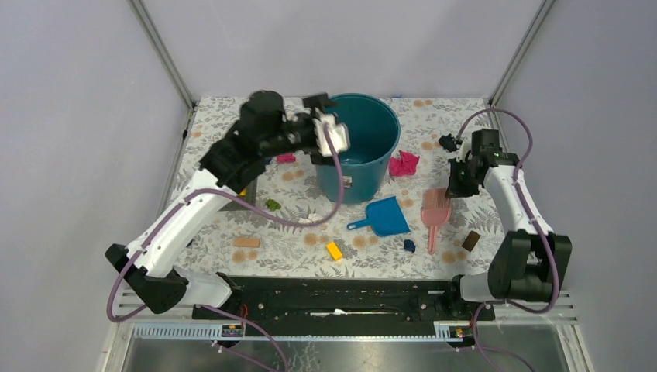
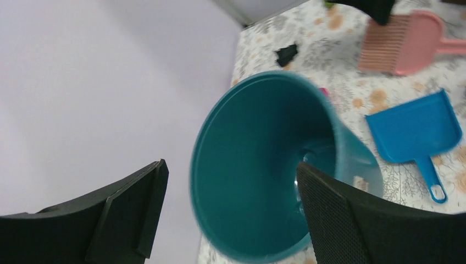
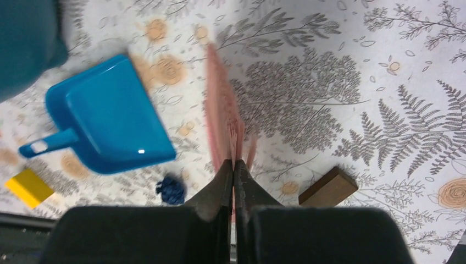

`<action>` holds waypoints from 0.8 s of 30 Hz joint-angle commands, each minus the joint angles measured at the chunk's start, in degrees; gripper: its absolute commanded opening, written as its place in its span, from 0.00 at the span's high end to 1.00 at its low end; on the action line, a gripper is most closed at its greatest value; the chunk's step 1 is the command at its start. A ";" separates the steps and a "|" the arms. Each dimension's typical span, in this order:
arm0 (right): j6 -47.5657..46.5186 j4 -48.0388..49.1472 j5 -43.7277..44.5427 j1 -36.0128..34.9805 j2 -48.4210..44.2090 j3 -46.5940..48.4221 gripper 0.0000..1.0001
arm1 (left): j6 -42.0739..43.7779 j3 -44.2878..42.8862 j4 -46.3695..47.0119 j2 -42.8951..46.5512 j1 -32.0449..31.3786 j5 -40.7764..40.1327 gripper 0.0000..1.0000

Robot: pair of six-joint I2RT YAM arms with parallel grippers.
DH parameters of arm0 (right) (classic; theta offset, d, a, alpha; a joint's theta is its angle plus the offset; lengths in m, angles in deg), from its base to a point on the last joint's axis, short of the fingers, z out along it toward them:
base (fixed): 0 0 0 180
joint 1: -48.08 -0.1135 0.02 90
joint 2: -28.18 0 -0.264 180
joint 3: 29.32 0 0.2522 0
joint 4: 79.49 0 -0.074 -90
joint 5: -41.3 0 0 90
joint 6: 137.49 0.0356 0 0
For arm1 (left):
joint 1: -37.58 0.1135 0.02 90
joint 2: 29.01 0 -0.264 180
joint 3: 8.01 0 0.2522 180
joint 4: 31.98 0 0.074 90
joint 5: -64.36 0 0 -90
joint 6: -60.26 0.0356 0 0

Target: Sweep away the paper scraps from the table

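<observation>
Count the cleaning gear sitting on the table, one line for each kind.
Teal bucket: 1
Blue dustpan: 1
Pink brush: 0
Total: 2

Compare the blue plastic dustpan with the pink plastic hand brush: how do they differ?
The blue plastic dustpan is a broad open scoop; the pink plastic hand brush is narrower, with bristles. The dustpan's handle points left in the top view; the brush's points toward the arm bases. Only the dustpan lies on the table.
</observation>
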 commanded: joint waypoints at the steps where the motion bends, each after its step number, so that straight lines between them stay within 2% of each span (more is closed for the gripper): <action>1: -1.68 -7.22 -7.31 0.15 -5.68 1.52 1.00 | 16.74 3.85 2.13 -1.84 -6.16 2.44 0.10; 3: -1.90 -8.19 -8.48 0.15 -7.72 1.99 1.00 | 15.28 4.32 5.25 -3.43 -8.32 2.34 0.10; 6: -2.59 -9.72 -10.12 0.16 -10.76 4.21 1.00 | 8.22 2.42 10.28 -6.32 -10.31 2.67 0.10; 11: -5.68 -13.34 -15.81 0.15 -15.43 9.97 1.00 | -9.88 -5.54 11.39 -11.63 -10.97 4.79 0.10; 17: -10.63 -18.15 -26.03 0.15 -20.09 21.51 1.00 | -24.25 -8.38 10.53 -13.27 -10.83 8.60 0.10; 24: -9.58 -18.14 -30.94 0.15 -19.40 37.35 1.00 | -35.25 -12.56 10.67 -15.03 -9.66 13.13 0.10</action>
